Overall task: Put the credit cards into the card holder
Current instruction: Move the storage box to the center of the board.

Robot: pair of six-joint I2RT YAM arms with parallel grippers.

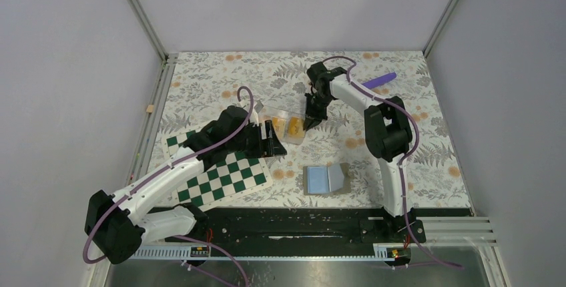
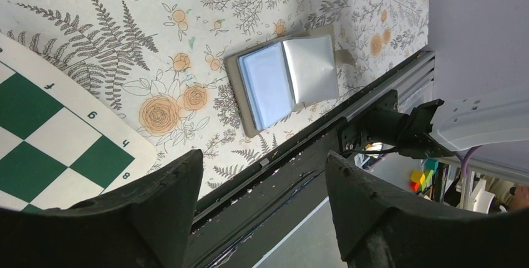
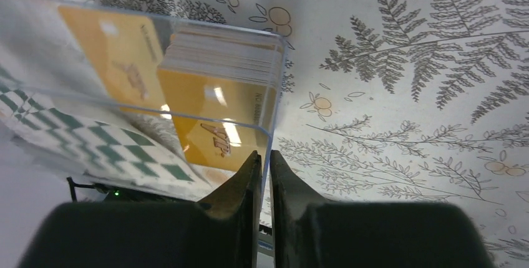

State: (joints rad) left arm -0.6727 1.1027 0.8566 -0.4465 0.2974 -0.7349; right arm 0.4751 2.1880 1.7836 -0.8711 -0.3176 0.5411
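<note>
Top external view — step in hand: taking hold of the clear tray. Count: one chessboard (image 1: 220, 170), one clear tray (image 1: 294, 111), one open card holder (image 1: 325, 180), two stacks of credit cards (image 3: 212, 118) inside the tray. Left gripper (image 2: 262, 162) wide, empty; right gripper (image 3: 265, 156) pinched narrow on the tray wall. Next — regrip on one card.

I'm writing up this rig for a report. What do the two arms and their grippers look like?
The left arm and right arm both have white link shells between chunky black joint housings, with a loose purple cable looping along each. The left gripper and right gripper are matte black, each with two thick wedge-shaped fingers. I can make out no markings.
</note>
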